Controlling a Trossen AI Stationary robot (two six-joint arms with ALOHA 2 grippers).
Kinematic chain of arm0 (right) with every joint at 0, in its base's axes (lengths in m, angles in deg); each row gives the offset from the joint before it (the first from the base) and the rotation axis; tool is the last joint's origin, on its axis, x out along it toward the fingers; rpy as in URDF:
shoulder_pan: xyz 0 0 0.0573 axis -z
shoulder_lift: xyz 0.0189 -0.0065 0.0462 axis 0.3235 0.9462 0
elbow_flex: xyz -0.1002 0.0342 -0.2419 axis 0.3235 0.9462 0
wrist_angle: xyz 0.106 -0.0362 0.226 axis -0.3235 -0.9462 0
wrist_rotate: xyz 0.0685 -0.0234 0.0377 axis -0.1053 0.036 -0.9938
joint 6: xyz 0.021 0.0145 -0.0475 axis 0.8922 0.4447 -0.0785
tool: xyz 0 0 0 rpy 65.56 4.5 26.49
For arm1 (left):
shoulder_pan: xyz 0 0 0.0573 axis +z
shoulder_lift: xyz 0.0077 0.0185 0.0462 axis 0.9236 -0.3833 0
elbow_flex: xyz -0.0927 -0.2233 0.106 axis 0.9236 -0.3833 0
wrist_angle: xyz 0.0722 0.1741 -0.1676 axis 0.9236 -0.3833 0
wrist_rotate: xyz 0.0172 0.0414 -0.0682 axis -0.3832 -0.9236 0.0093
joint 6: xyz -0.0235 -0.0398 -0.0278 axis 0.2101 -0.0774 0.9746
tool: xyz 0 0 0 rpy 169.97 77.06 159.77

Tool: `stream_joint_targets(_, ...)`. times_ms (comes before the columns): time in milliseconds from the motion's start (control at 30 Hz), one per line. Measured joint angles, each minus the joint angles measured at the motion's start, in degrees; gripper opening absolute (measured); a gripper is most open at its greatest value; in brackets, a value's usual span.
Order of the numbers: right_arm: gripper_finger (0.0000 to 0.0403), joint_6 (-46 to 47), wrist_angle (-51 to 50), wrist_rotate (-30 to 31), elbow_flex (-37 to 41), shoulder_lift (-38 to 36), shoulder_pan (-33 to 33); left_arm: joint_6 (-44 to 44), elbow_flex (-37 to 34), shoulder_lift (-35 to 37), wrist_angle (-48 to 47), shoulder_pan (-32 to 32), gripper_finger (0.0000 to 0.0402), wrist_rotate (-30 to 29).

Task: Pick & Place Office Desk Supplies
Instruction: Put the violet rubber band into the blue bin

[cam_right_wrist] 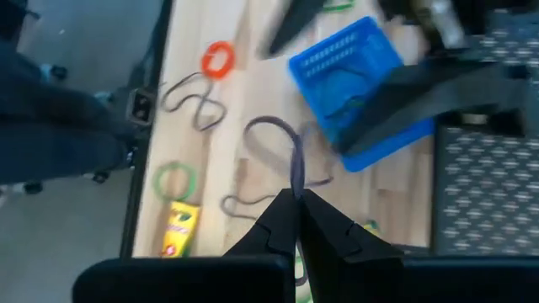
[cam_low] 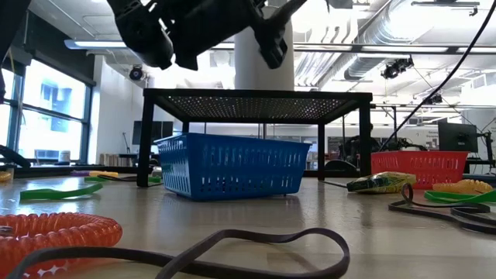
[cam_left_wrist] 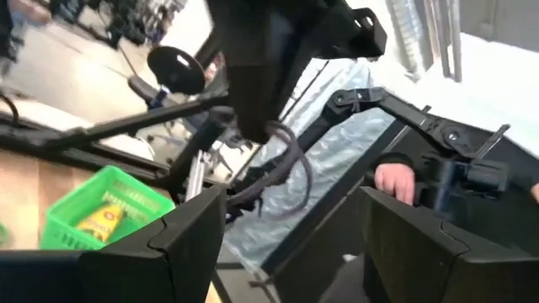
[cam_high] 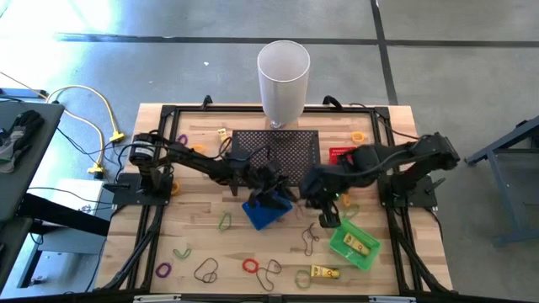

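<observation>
Hanging from the shut tips of the right gripper (cam_right_wrist: 294,198) is a dark band (cam_right_wrist: 290,156), pinched between the two fingers and held above the bench; only the right wrist view shows this grip plainly, while from above the gripper (cam_high: 324,204) is a dark mass just right of the blue basket (cam_high: 268,210). The left gripper (cam_high: 274,181) stands with its fingers (cam_left_wrist: 181,240) wide apart over that basket, holding nothing. In the left wrist view most of the bench is cut off, and the band (cam_left_wrist: 282,164) hanging from the right arm is blurred.

The blue basket sits near the bench's middle, in front of the mesh stand (cam_high: 278,147); something dark, perhaps a band, lies in it, though arms cover most of its inside. The green basket (cam_high: 354,244) near the front right corner holds a yellow piece (cam_high: 358,244). A red basket (cam_high: 339,154) beside the stand is half hidden by the right arm, and its contents cannot be seen.

Loose bands lie along the front edge: a red loop (cam_high: 250,266), a purple one (cam_high: 163,270), green ones (cam_high: 182,250) and dark ones (cam_high: 206,271), with another yellow piece (cam_high: 324,272). The low view shows the blue basket (cam_low: 229,165) in front of the stand and an orange coil (cam_low: 54,232) close by.
</observation>
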Motion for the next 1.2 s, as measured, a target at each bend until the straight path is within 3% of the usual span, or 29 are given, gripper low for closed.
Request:
stream_joint_targets(267,0.0004,-4.21,3.37,-1.90,0.02,1.70,2.03,-2.71,0.00,0.00,-1.03,-0.33,0.0262,-4.90)
stream_joint_targets(433,0.0004,-5.01,4.04,1.16,0.02,2.10,2.14,-2.68,0.00,0.00,-1.03,-0.33,0.0262,-5.26)
stream_joint_targets(967,0.0004,-10.30,3.39,1.40,0.02,2.13,2.14,-1.26,0.00,0.00,-1.45,-1.66,0.0261,-6.76)
stream_joint_targets(1100,0.0003,-10.78,3.39,1.38,0.02,2.13,2.14,-0.60,0.00,0.00,-1.47,-2.22,0.0243,-6.72)
stream_joint_targets(1200,0.0004,-11.45,3.39,1.46,0.02,2.13,2.14,-0.49,0.00,0.00,-1.47,-2.41,0.0207,-6.55)
